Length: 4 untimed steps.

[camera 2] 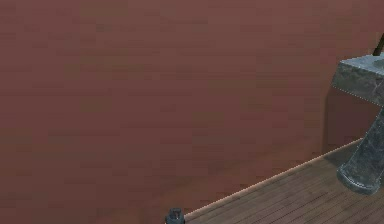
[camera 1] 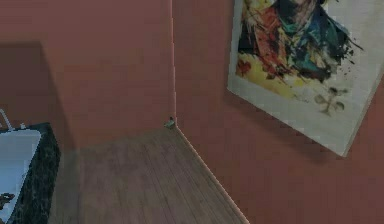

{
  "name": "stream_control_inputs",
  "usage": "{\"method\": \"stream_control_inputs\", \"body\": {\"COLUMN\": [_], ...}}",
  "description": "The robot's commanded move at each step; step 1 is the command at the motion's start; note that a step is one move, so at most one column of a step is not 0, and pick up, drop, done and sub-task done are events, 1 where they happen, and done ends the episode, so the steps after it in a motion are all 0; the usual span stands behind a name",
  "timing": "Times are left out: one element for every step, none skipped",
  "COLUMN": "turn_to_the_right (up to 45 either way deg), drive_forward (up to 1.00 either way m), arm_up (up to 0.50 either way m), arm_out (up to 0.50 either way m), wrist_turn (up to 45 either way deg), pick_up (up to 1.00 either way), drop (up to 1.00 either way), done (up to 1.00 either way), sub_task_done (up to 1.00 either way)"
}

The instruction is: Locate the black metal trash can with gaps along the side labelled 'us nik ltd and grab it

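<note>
Gripper state I am unable to tell, nor where the trash can is. I am facing a red wall [camera 1: 110, 70] corner where a small dark thing [camera 1: 171, 122] is sitting on the wooden floor [camera 1: 140, 185], too small to name. With a painting [camera 1: 300, 60] and a basin [camera 1: 15, 160] flanking it, I am judging that searching elsewhere is needed.

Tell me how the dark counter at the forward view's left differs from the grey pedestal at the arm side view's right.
The counter is near-black and speckled; the pedestal is pale grey-green. The counter drops to the floor as a solid block; the pedestal has a slab top on a narrow round column. The counter carries a white basin; the pedestal's top surface is partly in view. Both stand on the wooden floor.
</note>
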Motion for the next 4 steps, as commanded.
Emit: {"method": "stream_control_inputs", "body": {"turn_to_the_right": [0.0,0.0,0.0,0.0], "drive_forward": [0.00,0.00,0.00,0.00], "arm_up": [0.00,0.00,0.00,0.00], "arm_out": [0.40,0.00,0.00,0.00], "wrist_turn": [0.0,45.0,45.0,45.0], "pick_up": [0.00,0.00,0.00,0.00], "drop": [0.00,0.00,0.00,0.00], "done": [0.00,0.00,0.00,0.00], "sub_task_done": [0.00,0.00,0.00,0.00]}}
